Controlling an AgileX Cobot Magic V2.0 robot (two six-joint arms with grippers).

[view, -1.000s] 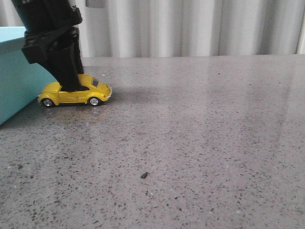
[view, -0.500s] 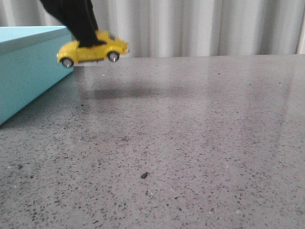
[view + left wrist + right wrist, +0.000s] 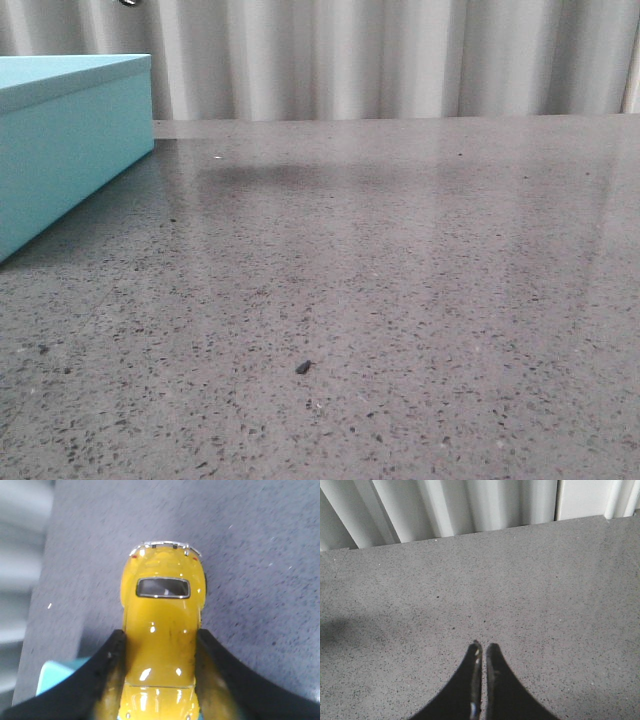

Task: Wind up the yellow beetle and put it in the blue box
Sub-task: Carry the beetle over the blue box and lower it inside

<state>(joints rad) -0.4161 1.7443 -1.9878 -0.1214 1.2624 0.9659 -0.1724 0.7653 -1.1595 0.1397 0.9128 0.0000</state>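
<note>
between the left fingers [image 3: 157, 680] sits one gripped yellow beetle [image 3: 162, 630]; right fingers [image 3: 481, 652] closed; one blue box [image 3: 70, 140].

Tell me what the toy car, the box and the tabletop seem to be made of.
Toy car: glossy yellow paint with sharp highlights and a chrome bumper, likely painted metal or hard plastic. Box: matte turquoise faces, crisp edges, no shine, probably cardboard. Tabletop: grey with dark speckles and a soft sheen, looks like polished stone or terrazzo, possibly a laminate imitation.

yellow beetle [image 3: 160, 630] front cut off, blue box [image 3: 55, 675] mostly hidden
</note>
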